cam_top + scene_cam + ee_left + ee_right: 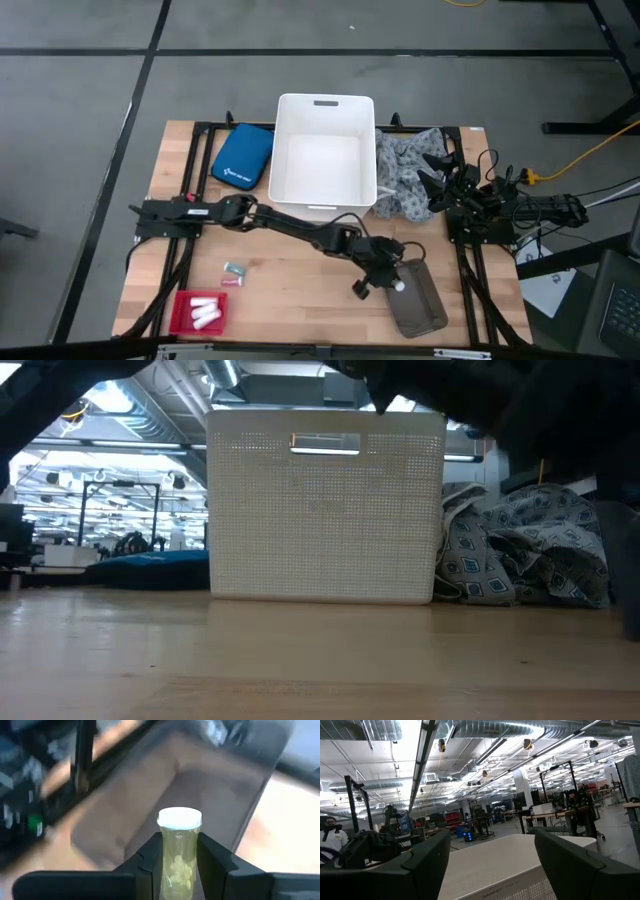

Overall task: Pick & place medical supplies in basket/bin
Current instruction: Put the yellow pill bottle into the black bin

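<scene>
My left gripper (390, 281) reaches across the table to the grey tray (418, 302) near the table's near right corner, and it is shut on a clear yellowish pill bottle (179, 862) with a white cap (399, 285). The white bin (325, 150) stands at the far middle of the table and shows nothing inside. The grey-and-white patterned cloth (405, 178) lies bunched against the bin's right wall. White rolls (203, 312) lie in a red tray, with small packets (235, 272) beside it. My right gripper (490, 855) is open, above the cloth beside the bin. My left gripper pinches the pill bottle's body (179, 857) between its two fingers (150, 860), one on each side. The bottle lies along the fingers, and its capped end (180, 818) sticks out past the fingertips over the grey tray (215, 795). It is held up clear of the tray.
A blue zip pouch (243, 155) lies left of the bin. The red tray (183, 322) sits at the near left corner. Bare wood stretches between the packets and the grey tray. The right arm's base and cables (500, 205) crowd the table's right edge.
</scene>
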Available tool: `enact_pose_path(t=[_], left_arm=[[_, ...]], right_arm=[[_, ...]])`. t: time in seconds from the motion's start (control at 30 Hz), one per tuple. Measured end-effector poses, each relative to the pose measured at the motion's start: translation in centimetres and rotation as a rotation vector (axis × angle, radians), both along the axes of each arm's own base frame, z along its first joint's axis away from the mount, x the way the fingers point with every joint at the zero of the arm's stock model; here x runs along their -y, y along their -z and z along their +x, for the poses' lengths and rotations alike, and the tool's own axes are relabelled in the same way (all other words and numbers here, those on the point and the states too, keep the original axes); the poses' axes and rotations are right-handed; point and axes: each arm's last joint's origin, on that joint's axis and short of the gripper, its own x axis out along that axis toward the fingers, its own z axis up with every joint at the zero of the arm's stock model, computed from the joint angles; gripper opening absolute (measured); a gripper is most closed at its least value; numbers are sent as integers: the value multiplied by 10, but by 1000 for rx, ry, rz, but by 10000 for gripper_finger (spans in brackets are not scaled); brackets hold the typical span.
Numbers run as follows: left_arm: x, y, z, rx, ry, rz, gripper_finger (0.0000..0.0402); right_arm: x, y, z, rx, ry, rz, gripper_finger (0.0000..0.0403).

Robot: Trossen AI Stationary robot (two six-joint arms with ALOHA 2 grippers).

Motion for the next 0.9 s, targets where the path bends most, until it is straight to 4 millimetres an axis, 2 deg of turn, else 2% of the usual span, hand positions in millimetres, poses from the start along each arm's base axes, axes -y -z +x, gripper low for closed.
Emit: enact_pose_path(t=[0.2,0.4,0.63,0.9], left_arm=[[-5,10,-6,-124,-101,89,88],[-4,8,-18,-243,-118,111,88],[9,4,-33,-356,-86,120,88],[28,5,-64,-625,-71,117,88]], right_arm=[[0,0,0,-2,0,0,292],[0,0,0,-1,0,1,292],[0,0,0,-5,2,2,292],[0,1,0,-6,2,2,292]])
